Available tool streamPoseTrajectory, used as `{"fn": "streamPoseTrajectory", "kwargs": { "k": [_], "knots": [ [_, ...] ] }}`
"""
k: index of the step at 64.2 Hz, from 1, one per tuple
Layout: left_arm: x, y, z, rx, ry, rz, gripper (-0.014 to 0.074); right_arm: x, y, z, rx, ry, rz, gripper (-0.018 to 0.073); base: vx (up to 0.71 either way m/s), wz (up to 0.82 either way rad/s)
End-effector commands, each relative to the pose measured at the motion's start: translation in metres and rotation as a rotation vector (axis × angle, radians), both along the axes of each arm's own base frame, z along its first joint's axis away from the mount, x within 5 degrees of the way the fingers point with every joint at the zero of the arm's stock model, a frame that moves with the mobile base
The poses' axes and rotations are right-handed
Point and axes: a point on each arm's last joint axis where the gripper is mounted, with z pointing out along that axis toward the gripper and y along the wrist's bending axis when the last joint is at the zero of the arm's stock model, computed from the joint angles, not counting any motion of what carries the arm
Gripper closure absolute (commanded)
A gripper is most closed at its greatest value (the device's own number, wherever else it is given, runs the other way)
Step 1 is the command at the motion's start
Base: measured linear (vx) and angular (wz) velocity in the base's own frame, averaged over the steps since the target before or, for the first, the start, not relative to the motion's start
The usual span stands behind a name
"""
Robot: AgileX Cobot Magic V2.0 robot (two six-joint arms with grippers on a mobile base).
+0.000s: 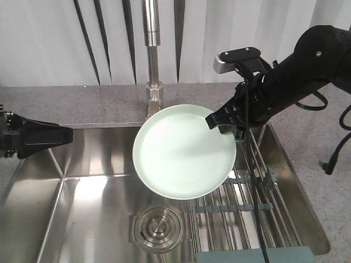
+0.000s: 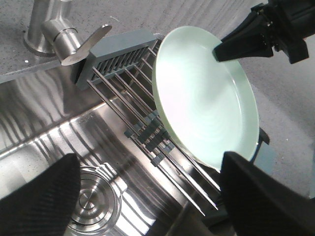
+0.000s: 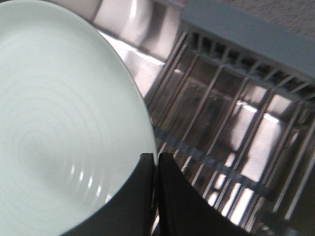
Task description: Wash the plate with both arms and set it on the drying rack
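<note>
Plate (image 1: 184, 150) is mid-frame in the front view, tilted over the sink (image 1: 82, 186) near the faucet (image 1: 152, 55), probably for rinsing. Right gripper (image 1: 222, 123) is clamped on its upper-right rim; left gripper (image 1: 63, 134) sits well apart at the left edge. Left wrist: fingers (image 2: 39, 196) spread wide and empty, plate centre-right above the drying rack (image 2: 128, 93). Right wrist: jaws pinched on the rim, bottom centre.

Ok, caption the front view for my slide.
Right end effector holds the green plate by its rim over the sink.
</note>
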Motion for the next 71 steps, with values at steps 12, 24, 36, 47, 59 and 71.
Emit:
{"fn": "streamPoseTrajectory", "kwargs": {
  "k": [12, 24, 36, 47, 59, 71],
  "knots": [
    [-0.004, -0.004, 0.019, -0.073, -0.059, -0.018, 0.0045, 0.001, 0.024, 0.047, 0.329, -0.198, -0.023, 0.0564, 0.00, 0.00],
    [-0.004, -0.004, 0.019, -0.073, -0.059, -0.018, 0.0045, 0.017, 0.016, 0.058, 0.324, -0.410, -0.121, 0.0564, 0.00, 0.00],
    [-0.004, -0.004, 0.019, -0.073, -0.059, -0.018, 0.0045, 0.023, -0.001, 0.054, 0.174, -0.465, -0.107, 0.0564, 0.00, 0.00],
    [-0.004, -0.004, 0.019, -0.073, -0.059, -0.018, 0.0045, 0.019, -0.021, 0.040, 0.096, -0.300, -0.132, 0.0564, 0.00, 0.00],
    [-0.004, -0.004, 0.019, -0.073, -0.059, -0.018, 0.0045, -0.002, -0.010, 0.028, 0.048, -0.083, -0.005, 0.0564, 0.00, 0.00],
    [-0.004, -0.004, 0.019, -0.073, -0.059, -0.018, 0.0045, -0.011, 0.028, 0.035, 0.146, -0.147, 0.079, 0.0564, 0.00, 0.00]
  ]
}}
